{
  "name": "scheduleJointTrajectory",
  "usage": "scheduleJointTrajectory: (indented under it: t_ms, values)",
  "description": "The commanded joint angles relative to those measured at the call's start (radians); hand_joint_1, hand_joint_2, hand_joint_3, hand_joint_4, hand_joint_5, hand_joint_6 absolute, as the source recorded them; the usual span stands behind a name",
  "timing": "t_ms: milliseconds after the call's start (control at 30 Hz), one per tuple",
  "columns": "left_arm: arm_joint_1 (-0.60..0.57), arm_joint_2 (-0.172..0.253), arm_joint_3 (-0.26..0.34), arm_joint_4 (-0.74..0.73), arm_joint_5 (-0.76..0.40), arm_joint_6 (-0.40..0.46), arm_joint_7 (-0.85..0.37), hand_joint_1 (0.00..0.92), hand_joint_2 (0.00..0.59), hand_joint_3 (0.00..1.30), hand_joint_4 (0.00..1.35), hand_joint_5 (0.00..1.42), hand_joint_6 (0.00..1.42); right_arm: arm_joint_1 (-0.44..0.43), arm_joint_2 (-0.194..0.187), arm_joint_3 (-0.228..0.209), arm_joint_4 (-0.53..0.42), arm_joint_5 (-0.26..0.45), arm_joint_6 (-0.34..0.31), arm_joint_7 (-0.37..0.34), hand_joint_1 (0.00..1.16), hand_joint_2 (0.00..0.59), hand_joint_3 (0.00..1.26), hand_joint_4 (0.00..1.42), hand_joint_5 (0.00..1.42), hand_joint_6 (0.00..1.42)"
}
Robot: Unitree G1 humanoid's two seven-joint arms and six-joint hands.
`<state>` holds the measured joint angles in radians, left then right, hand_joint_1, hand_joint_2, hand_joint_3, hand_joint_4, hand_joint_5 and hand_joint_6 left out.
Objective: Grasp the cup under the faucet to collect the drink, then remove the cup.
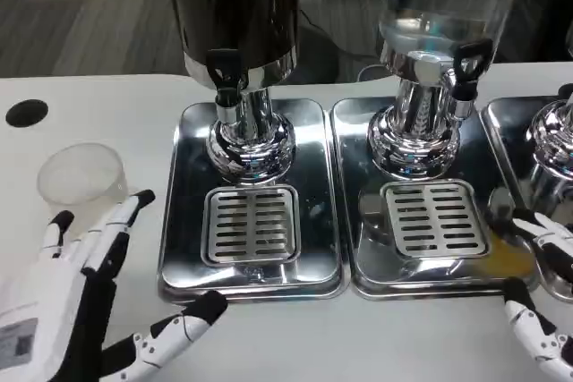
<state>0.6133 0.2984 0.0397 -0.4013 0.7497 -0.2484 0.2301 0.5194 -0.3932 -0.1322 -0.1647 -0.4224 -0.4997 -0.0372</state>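
Cup: a clear plastic cup (81,174) stands upright on the white bench (89,114) at the left of the frame, left of the drip trays and not under any faucet.

Left hand: the left hand (85,297) sits at the lower left of the frame, fingers spread apart and holding nothing; its fingertips (143,197) point up and to the right, ending just right of and below the cup, near it but apart from it. The thumb reaches right along the bench below the front edge of the left drip tray.

Right hand: the right hand (542,288) shows partly at the lower right edge of the frame, fingers apart, nothing in them; the upper fingers lie over the right side of the middle tray.

Dark dispenser: a dark-bodied dispenser (237,15) stands at the upper centre on a chrome base, its black faucet (224,73) above the slotted grate (251,224) of the left drip tray (183,221).

Clear dispenser: a clear dispenser (443,6) stands at the upper right with a black faucet (470,64) above the middle tray (358,221) and its grate.

Third tray: part of another chrome base and tray (551,136) shows at the right edge.

Bench mark: a black round hole (26,113) lies in the bench at the far left.
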Motion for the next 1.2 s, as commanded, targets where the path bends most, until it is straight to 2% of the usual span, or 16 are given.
scheduleJointTrajectory:
  t_ms: [33,367,533,667,833,1000,1200]
  values:
    - [-0.004,-0.008,0.040,0.005,-0.043,-0.003,0.016,0.000,0.064,0.13,0.09,0.21,0.00,0.017,0.006,-0.001,-0.006,0.013,-0.022,-0.004,0.46,0.466,0.23,0.10,0.08,0.00]
    - [-0.062,-0.028,0.126,0.032,-0.131,0.059,0.001,0.020,0.053,0.14,0.10,0.25,0.05,0.039,-0.005,-0.020,0.015,0.041,-0.055,-0.001,0.46,0.467,0.23,0.11,0.08,0.00]
    - [-0.131,-0.033,0.164,0.071,-0.162,0.144,-0.015,0.065,0.050,0.16,0.11,0.29,0.11,0.047,-0.012,-0.030,0.025,0.056,-0.076,0.006,0.45,0.472,0.24,0.11,0.08,0.00]
    - [-0.189,-0.040,0.181,0.106,-0.176,0.216,-0.012,0.073,0.039,0.14,0.10,0.23,0.01,0.056,-0.016,-0.035,0.033,0.072,-0.093,0.013,0.45,0.468,0.25,0.11,0.08,0.00]
    - [-0.260,-0.035,0.181,0.169,-0.191,0.278,-0.014,0.068,0.038,0.13,0.09,0.21,0.00,0.063,-0.020,-0.032,0.041,0.099,-0.113,0.031,0.45,0.471,0.25,0.11,0.08,0.00]
    - [-0.328,-0.023,0.161,0.224,-0.172,0.330,-0.006,0.071,0.037,0.12,0.08,0.21,0.00,0.070,-0.011,-0.011,0.027,0.114,-0.126,0.057,0.45,0.474,0.25,0.11,0.08,0.00]
    - [-0.424,-0.015,0.138,0.285,-0.145,0.400,0.006,0.113,0.044,0.12,0.09,0.23,0.02,0.091,-0.009,0.005,0.006,0.125,-0.145,0.080,0.45,0.475,0.26,0.11,0.08,0.00]
